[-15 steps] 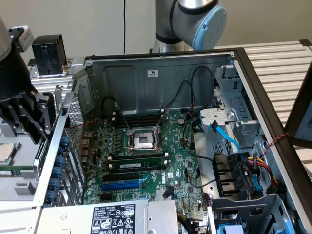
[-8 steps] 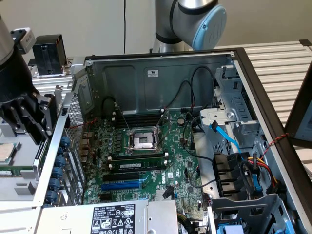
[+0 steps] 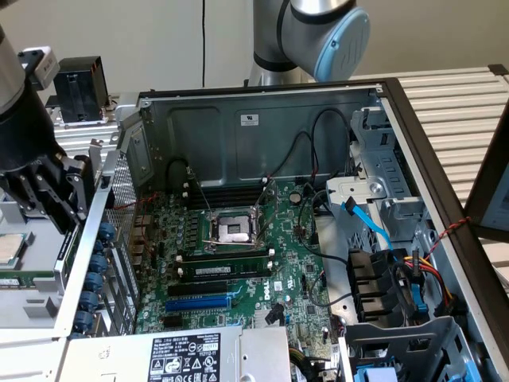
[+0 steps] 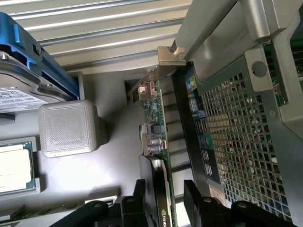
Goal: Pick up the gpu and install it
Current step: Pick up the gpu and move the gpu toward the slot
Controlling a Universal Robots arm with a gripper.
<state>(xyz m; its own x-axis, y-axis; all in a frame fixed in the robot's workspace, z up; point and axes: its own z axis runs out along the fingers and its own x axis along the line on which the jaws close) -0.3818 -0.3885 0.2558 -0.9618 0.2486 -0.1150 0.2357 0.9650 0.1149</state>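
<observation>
The gpu (image 4: pixel 154 118) stands on edge just outside the computer case, a green board with a metal end bracket (image 4: pixel 163 64) and a black shroud low on it. My gripper (image 4: pixel 165 191) is open and straddles the card, with one black finger (image 4: pixel 139 198) on each side of it and a small gap still showing on one side. In the exterior view my gripper (image 3: pixel 49 195) hangs at the exterior view's left, beside the case's perforated rear wall (image 3: pixel 119 199). The motherboard (image 3: pixel 238 263) lies open inside the case.
A grey ribbed block (image 4: pixel 71 127), a hard drive (image 4: pixel 19 94) and a processor in a tray (image 4: pixel 14 168) sit close to the card. The case's mesh rear panel (image 4: pixel 241 142) is right against it. Cables (image 3: pixel 382 239), drive bays and a power supply (image 3: pixel 183 354) crowd the case.
</observation>
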